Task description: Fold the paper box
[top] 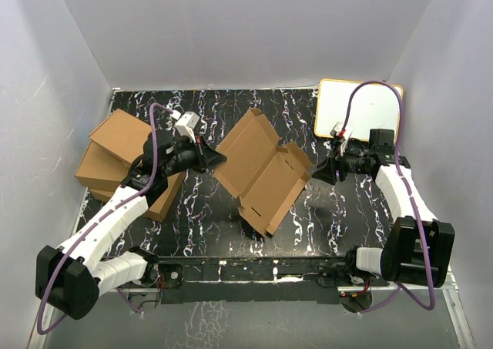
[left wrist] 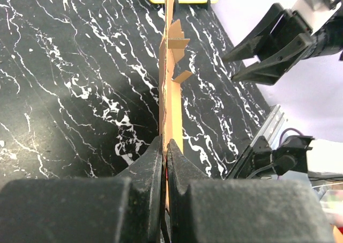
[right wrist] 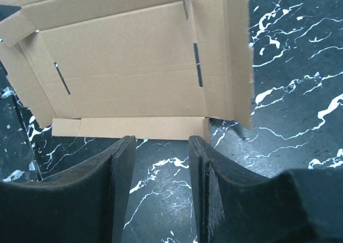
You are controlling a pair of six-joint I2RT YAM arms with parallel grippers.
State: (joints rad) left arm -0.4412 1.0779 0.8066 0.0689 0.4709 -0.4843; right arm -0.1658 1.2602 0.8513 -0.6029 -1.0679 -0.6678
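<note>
Box (top: 262,173) open, long axis far-left to near-right, left claw (top: 216,160) pinching corner

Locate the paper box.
Top view, centre: the paper box, unfolded; the left end effector pinches its left edge, the right end effector is open just off its right edge.

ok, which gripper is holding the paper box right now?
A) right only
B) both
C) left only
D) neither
C: the left gripper is pinched shut on the edge of the paper box, while the right gripper stands open in front of the box with nothing between its fingers.
</note>
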